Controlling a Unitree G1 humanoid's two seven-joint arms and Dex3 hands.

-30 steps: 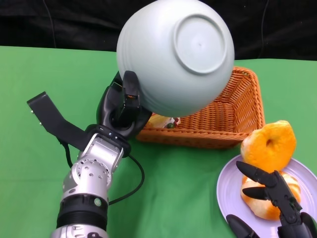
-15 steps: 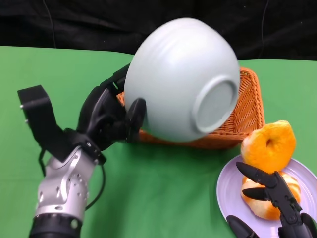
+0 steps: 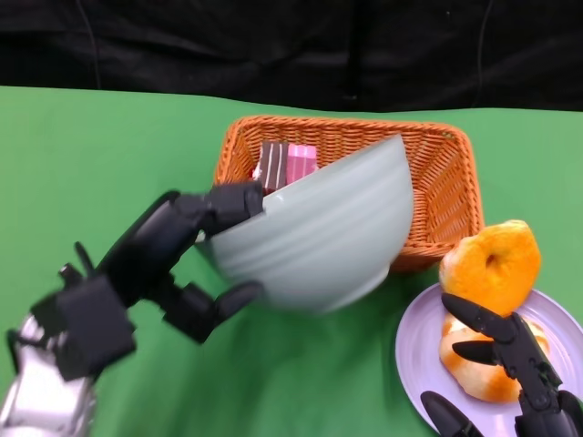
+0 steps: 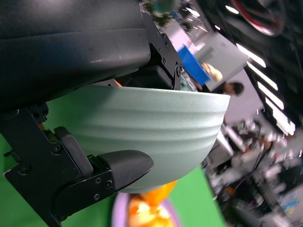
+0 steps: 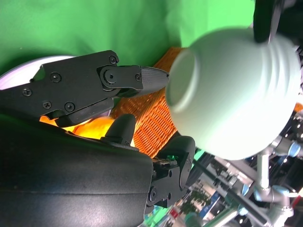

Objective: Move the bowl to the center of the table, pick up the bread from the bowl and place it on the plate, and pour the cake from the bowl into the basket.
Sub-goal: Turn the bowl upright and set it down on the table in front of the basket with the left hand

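Resting low over the plate [image 3: 547, 314], the right hand [image 3: 510, 364] has its fingers spread and grips nothing; the bread [image 3: 492, 266] lies on the plate just beyond them, so that step looks done. Farther in, the left hand [image 3: 173, 259] grips the bowl [image 3: 314, 232] by its near rim and underside, holding it tilted, mouth turned away, overlapping the basket [image 3: 451, 191]. Behind the rim the cake [image 3: 289, 164] sits in the basket. Whether the bowl is fully empty cannot be told, since its inside is hidden. To finish well, the hand should level the bowl slowly, keep its rim off the wicker, and draw it clear before setting it down.
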